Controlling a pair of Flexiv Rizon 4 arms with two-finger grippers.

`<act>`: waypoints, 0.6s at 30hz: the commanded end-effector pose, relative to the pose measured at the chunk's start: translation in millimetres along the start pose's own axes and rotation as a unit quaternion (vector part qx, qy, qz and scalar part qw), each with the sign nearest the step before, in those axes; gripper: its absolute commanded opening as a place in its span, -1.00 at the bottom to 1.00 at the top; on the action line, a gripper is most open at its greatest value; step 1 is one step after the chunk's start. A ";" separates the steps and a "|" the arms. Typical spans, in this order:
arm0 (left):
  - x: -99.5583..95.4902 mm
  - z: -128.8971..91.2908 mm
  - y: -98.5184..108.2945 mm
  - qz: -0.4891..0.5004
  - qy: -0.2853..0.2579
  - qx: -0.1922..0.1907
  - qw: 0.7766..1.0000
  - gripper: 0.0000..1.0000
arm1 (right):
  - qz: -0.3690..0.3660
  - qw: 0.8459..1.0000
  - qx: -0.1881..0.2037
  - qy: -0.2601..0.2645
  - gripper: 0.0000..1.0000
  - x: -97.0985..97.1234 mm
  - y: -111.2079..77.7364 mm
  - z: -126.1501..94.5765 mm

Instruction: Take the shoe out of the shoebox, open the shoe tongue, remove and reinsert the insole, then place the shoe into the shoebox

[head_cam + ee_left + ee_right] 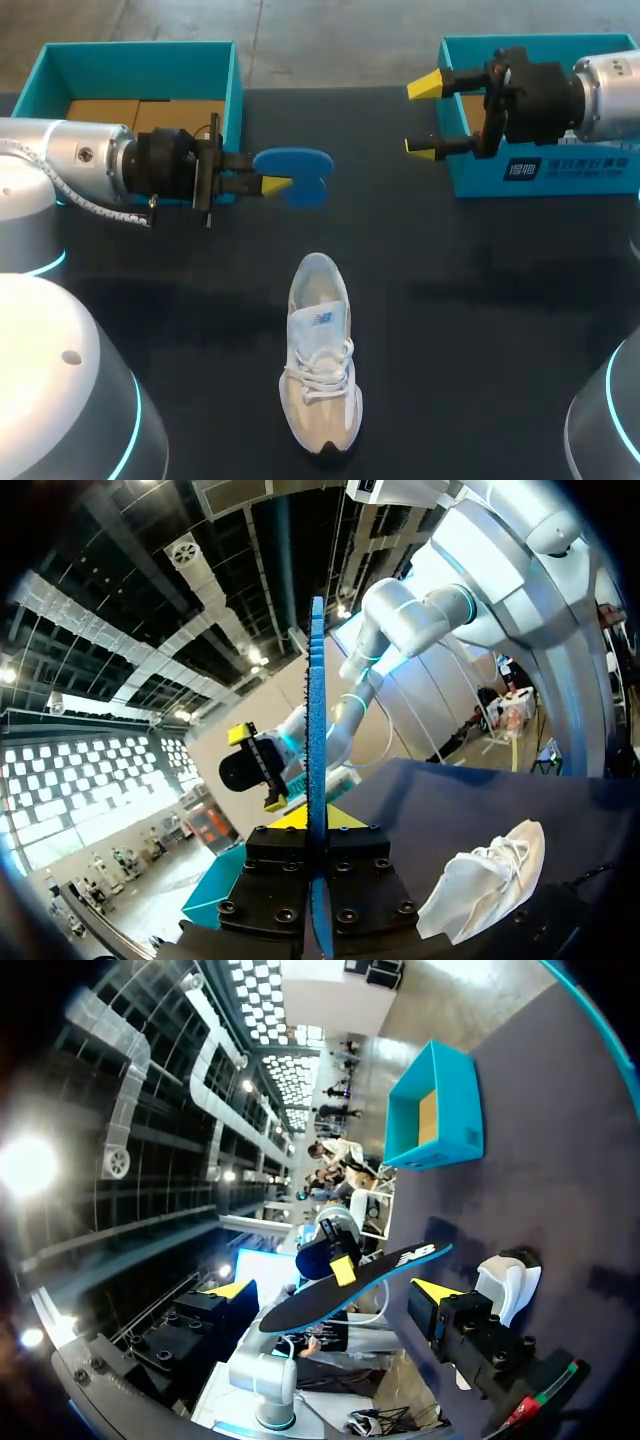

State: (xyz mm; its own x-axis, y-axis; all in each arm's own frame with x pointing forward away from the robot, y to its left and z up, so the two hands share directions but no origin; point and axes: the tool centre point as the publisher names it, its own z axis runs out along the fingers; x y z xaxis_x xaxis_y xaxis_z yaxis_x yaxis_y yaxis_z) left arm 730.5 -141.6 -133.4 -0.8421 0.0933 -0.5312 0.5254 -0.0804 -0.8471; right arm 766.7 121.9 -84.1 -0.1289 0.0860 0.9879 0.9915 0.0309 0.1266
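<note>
Insole out of the shoe and held by the left pincer; putting it back and boxing the shoe are left to do.

The dark counter [480, 330] fills most of the frame; a teal shoebox [140, 58] stands at upper left and a second teal box [560, 172] at upper right, with no shoe showing in either; the white shoe [320, 365] lies on the counter at lower middle, toe toward the lower edge, well apart from both boxes; the blue insole [297, 176] is in the upper middle, clear of the shoe, with the left pincer [268, 183] clamped on its middle; the right pincer [424, 117], upper right, is spread wide and holds nothing; by my judgement the unboxing and insole removal are done.
</note>
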 end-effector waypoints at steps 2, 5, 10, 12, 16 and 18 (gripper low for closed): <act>-3.3 4.3 3.8 -0.160 -0.016 -0.011 0.987 -1.00 | 0.001 1.000 0.000 0.000 1.00 -0.3 0.4 1.4; -4.0 4.7 6.0 -0.238 -0.018 -0.017 0.971 -1.00 | 0.001 1.000 0.000 0.000 1.00 -0.3 0.4 1.4; -4.3 3.1 3.8 -0.386 -0.019 -0.027 0.922 -1.00 | 0.001 1.000 0.000 0.000 1.00 -0.3 0.4 1.4; -6.1 1.2 -0.2 -0.433 -0.015 -0.024 0.901 -1.00 | 0.001 1.000 0.000 0.000 1.00 -0.3 0.4 1.4; -10.7 -4.4 -9.0 -0.544 -0.004 -0.028 0.839 -1.00 | 0.001 1.000 0.000 0.000 1.00 -0.3 0.4 1.4; -12.6 -6.4 -12.4 -0.594 0.000 -0.027 0.804 -1.00 | 0.001 1.000 0.000 0.000 1.00 -0.3 0.4 1.4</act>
State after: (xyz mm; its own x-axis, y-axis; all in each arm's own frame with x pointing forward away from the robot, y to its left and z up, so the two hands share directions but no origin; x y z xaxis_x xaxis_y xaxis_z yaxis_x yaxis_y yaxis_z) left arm 737.2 -141.5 -125.2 -0.9946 0.0903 0.0502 -0.0505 -0.0013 -0.9987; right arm 766.7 121.8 -84.0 -0.1287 0.0863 0.9879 0.9915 0.0309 0.1265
